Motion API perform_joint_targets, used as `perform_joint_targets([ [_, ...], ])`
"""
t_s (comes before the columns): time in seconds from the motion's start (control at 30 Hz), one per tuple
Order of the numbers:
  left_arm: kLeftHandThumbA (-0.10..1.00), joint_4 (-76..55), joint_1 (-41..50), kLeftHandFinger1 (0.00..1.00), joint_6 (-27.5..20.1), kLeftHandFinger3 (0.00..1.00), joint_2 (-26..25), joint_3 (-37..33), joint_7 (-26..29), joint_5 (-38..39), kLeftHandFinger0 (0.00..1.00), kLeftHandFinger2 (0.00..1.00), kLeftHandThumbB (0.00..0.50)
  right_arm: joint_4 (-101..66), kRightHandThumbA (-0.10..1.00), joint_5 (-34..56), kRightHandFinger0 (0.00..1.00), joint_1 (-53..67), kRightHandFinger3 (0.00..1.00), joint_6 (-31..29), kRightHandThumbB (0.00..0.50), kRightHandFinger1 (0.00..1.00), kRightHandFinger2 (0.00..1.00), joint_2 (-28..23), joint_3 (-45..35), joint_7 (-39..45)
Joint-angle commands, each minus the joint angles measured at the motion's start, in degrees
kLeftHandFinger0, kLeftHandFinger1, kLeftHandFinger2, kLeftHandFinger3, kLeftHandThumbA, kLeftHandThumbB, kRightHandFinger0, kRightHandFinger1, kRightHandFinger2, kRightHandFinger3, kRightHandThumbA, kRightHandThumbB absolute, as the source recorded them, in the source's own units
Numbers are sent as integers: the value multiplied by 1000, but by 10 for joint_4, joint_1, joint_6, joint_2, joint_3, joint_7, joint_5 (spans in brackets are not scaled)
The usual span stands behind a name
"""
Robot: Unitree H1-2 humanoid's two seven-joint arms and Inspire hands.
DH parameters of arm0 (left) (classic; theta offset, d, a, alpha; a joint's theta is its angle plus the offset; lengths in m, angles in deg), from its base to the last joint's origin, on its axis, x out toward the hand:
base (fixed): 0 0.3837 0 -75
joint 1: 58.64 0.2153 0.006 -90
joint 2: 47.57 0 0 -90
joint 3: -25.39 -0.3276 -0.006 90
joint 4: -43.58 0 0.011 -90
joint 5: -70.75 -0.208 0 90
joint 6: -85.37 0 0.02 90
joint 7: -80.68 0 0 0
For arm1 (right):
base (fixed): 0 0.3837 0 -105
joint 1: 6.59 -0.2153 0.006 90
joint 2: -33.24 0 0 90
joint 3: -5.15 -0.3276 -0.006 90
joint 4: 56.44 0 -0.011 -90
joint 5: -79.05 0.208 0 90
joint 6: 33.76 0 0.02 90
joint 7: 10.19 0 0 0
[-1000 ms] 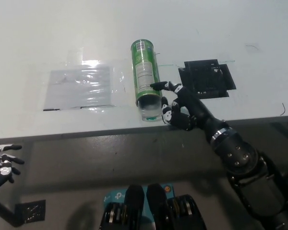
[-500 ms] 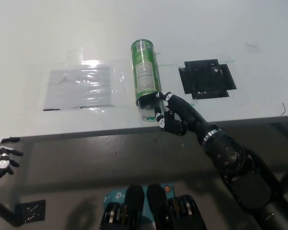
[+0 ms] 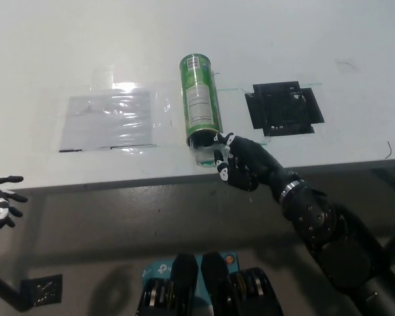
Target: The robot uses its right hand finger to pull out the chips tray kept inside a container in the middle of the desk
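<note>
Head view: my right hand (image 3: 240,166) sits at the near edge of the surface (image 3: 303,39), just at the open mouth of the can (image 3: 200,108), which lies on its side straight ahead of my hand with its closed end pointing away. The clear tray (image 3: 205,154) shows a little out of the mouth, right beside my fingertips (image 3: 218,139). My fingers are loosely curled and hold nothing; one of them reaches up toward the rim of the mouth, though I cannot tell whether it has hooked the tray or only touches the can's edge.

I judge the step in hand to be getting a finger onto the tray's lip, so the pull itself has not really begun; most of the tray is inside the can. The next move calls for a fingertip hooked inside the mouth, then a straight draw back toward me along the can's axis. A sideways tug could roll the can, since nothing braces it.

To the right of my hand, further in, lies a black mat (image 3: 284,107); well off to the left is a clear plastic sheet (image 3: 108,118). My left hand (image 3: 0,203) rests low, far to the left, off the surface, fingers spread and empty.
</note>
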Motion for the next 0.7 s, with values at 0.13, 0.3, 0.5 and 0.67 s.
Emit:
perform_joint_targets([
  [0.13,-100,-25,-19,433,21,675,-29,7,-5,2,380,515,53,-74,-100,-39,41,49,854,11,204,128,825,-18,11,16],
  [0.3,-100,-24,-16,417,12,668,-29,5,-7,-2,364,501,59,-101,-100,-39,33,82,860,23,187,138,870,-14,10,24],
  [0.5,-100,-18,-13,412,5,639,-26,7,-9,1,358,489,76,-134,-100,-36,0,111,858,36,205,77,862,-7,2,25],
  [0.67,-100,-18,-12,409,9,636,-27,7,-7,-1,350,484,72,-137,-100,-37,0,122,862,31,192,61,867,-6,5,25],
])
